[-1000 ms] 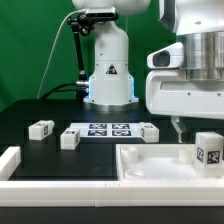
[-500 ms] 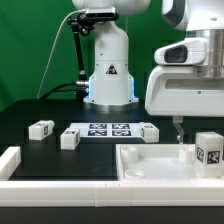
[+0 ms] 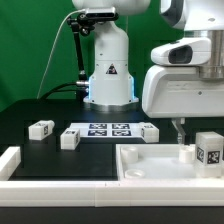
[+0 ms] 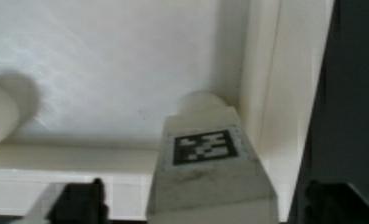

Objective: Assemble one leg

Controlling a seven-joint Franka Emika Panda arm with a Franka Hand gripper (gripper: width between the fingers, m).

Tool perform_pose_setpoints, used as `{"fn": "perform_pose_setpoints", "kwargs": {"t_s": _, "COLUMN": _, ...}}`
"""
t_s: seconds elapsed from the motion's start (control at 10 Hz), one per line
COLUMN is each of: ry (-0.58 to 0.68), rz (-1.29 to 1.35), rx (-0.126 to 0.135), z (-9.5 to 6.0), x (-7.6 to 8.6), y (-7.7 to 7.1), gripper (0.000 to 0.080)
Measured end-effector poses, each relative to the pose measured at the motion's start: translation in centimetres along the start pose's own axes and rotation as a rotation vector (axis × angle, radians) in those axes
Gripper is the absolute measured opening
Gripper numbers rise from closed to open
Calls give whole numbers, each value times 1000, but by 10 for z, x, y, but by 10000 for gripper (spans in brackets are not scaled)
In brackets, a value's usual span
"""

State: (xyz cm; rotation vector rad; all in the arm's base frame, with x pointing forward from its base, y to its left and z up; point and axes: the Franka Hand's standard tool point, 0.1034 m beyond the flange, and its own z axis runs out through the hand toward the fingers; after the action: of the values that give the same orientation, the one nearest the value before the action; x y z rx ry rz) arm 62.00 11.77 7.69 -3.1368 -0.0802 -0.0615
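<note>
Now the gripper (image 4: 181, 195) hangs over the tray (image 3: 140, 165) by the counter's near edge, jaws apart around the leg (image 4: 207, 150). Grasping looks underway; next, probably the jaws closing.

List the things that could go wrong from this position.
1. The wrist view shows the tagged leg between the open fingers, close beside a raised wall of the white tray piece; one finger could strike that wall on closing.
2. In the exterior view the gripper hangs low over the tray piece, around the tagged leg; a sideways move might knock it.
</note>
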Motion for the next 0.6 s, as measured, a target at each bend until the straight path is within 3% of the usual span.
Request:
{"fn": "perform_pose_setpoints", "kwargs": {"t_s": 0.1, "ry": 0, "rz": 7, "rx": 0, "z": 0, "x": 0, "y": 0, "gripper": 478}}
{"fn": "perform_pose_setpoints", "kwargs": {"t_s": 0.2, "ry": 0, "rz": 31, "rx": 0, "z": 0, "x": 0, "y": 0, "gripper": 344}}
{"fn": "perform_pose_setpoints", "kwargs": {"t_s": 0.3, "ry": 0, "rz": 31, "rx": 0, "z": 0, "x": 0, "y": 0, "gripper": 290}}
{"fn": "perform_pose_setpoints", "kwargs": {"t_s": 0.6, "ry": 14, "rz": 388, "rx": 7, "z": 0, "x": 0, "y": -1, "gripper": 290}}
